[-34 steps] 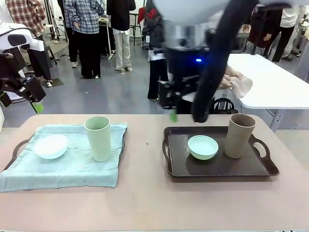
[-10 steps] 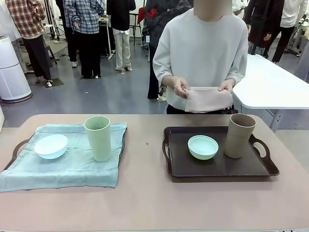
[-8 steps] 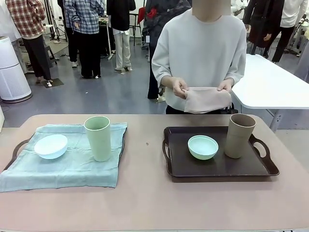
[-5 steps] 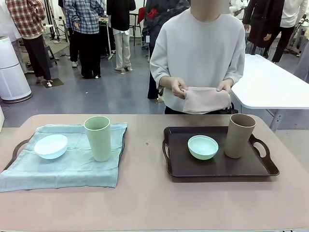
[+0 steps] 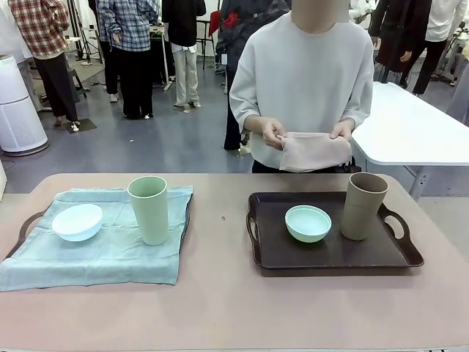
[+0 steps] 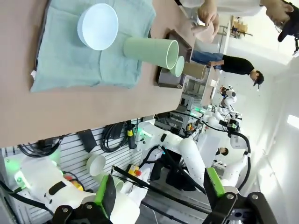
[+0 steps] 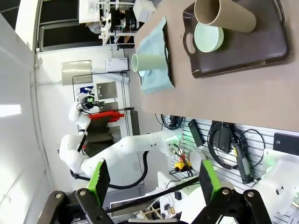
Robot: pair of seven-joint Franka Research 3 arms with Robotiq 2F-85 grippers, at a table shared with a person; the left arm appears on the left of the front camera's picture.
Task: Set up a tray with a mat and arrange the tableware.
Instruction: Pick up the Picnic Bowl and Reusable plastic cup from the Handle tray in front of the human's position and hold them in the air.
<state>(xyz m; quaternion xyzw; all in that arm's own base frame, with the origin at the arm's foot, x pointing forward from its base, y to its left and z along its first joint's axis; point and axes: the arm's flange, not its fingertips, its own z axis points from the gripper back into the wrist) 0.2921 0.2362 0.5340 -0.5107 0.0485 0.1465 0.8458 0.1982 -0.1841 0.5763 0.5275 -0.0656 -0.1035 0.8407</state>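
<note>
Left gripper (image 6: pixel 159 192) is wide open, nothing between its green pads. Right gripper (image 7: pixel 153 181) is the same, spread and empty. Both are well apart from the tableware. The person at the far side grips a folded pale pink cloth (image 5: pixel 315 150) with the person's right hand (image 5: pixel 272 133) and person's left hand (image 5: pixel 341 130), above the far table edge.

Containers:
- The dark brown handled tray (image 5: pixel 330 258) on the right holds the small mint green matte bowl (image 5: pixel 308 223). Just right of it is the tall tan brown handleless cup (image 5: pixel 364 206), upright, both straight on the bare tray.
- The left tray (image 5: pixel 24 224) is under a rumpled pale teal cloth mat (image 5: pixel 110 257) (a handle and a sliver of rim poke out).
- On the mat are the small pale blue matte bowl (image 5: pixel 78 221) at left and the tall sage green handleless cup (image 5: pixel 149 210), upright, to its right.
- All four look empty.

Clearance: there is a wide bare strip between the trays and along the near edge. The mat overhangs its tray on the near side.

Surface: pinkish-tan tabletop (image 5: pixel 234 308), flat. Behind it are grey floor, people standing far off and a white table (image 5: pixel 410 125) at far right.
</note>
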